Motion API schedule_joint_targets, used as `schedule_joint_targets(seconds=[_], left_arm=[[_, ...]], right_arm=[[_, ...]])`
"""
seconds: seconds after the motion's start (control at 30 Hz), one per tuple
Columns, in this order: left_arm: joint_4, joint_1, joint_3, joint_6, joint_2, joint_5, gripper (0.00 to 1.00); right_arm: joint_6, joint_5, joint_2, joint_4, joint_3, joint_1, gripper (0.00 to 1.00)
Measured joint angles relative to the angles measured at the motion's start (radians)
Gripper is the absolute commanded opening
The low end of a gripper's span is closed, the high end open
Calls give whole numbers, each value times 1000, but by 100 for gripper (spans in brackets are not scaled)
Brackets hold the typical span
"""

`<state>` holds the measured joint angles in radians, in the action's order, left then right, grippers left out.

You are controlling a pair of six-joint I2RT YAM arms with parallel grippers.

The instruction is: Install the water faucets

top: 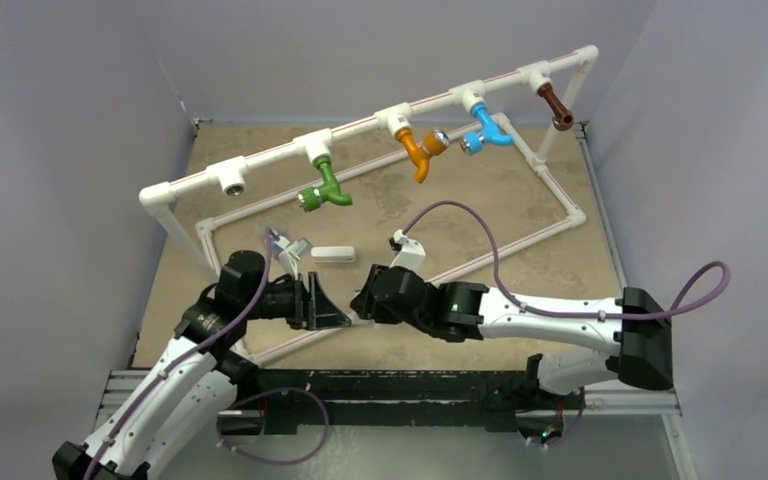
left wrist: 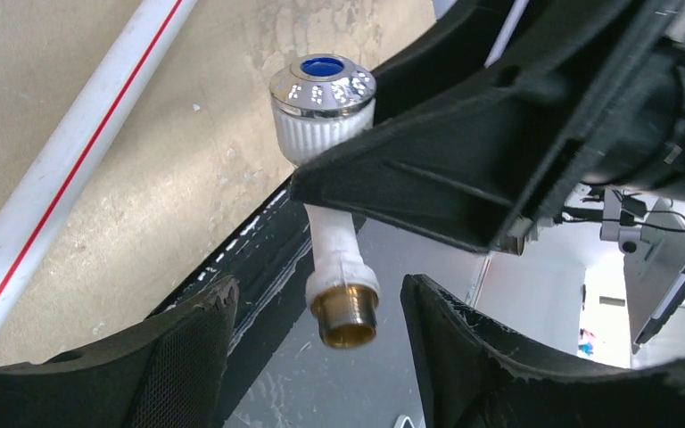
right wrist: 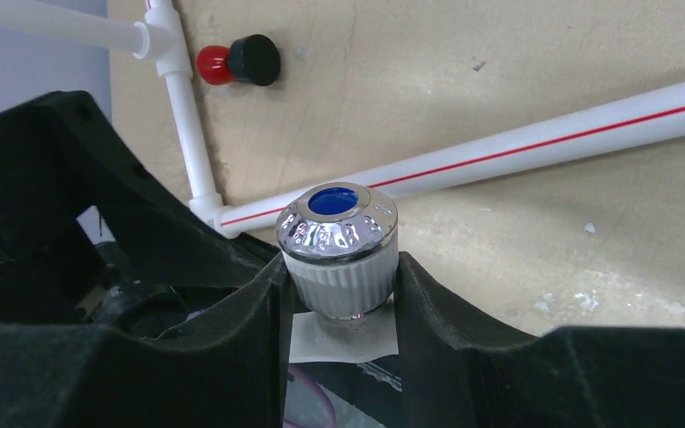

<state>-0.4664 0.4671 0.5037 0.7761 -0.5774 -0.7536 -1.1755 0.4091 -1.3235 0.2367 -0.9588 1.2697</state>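
Count: five water faucets, two grippers.

Four faucets are already on the raised rail of the white pipe frame point(top: 360, 128), which runs from the tabletop's point(top: 520, 200) left edge toward its far right corner. In order along the rail: green faucet point(top: 325, 188), orange faucet point(top: 418, 150), blue faucet point(top: 487, 132), brown faucet point(top: 557, 107). One T fitting point(top: 232, 180) at the left end of the rail is open, with nothing screwed in.

The fifth, the white faucet point(left wrist: 323, 98), is off the frame. It is in the air between the two grippers, over the near edge of the tabletop at about mid-width.

Right gripper point(right wrist: 341, 266): clenched on the white faucet. Both fingers press the ribbed white knob just under the chrome cap with the blue centre, and the cap stands clear above the fingertips.

Left gripper point(left wrist: 318, 290): released, jaws spread wide. The faucet's brass threaded end hangs between its two fingers, with a gap on either side — no contact seen. The two grippers face each other, close together.

Also on the tabletop: one small red-and-black piece point(right wrist: 239, 61) beside a corner of the frame's lower pipe, and one small white block point(top: 332, 254) just beyond the grippers.
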Motion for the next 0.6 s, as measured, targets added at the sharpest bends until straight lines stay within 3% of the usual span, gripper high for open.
schedule_joint_targets(seconds=[0.27,0.6], left_arm=[[-16,0,0,6,-60,17,59],[-38,1,0,18,-77,45,43]], right_arm=[[-14,32,-94,21,-112,13,0],[-17,49,-176,74,-173,22,0]])
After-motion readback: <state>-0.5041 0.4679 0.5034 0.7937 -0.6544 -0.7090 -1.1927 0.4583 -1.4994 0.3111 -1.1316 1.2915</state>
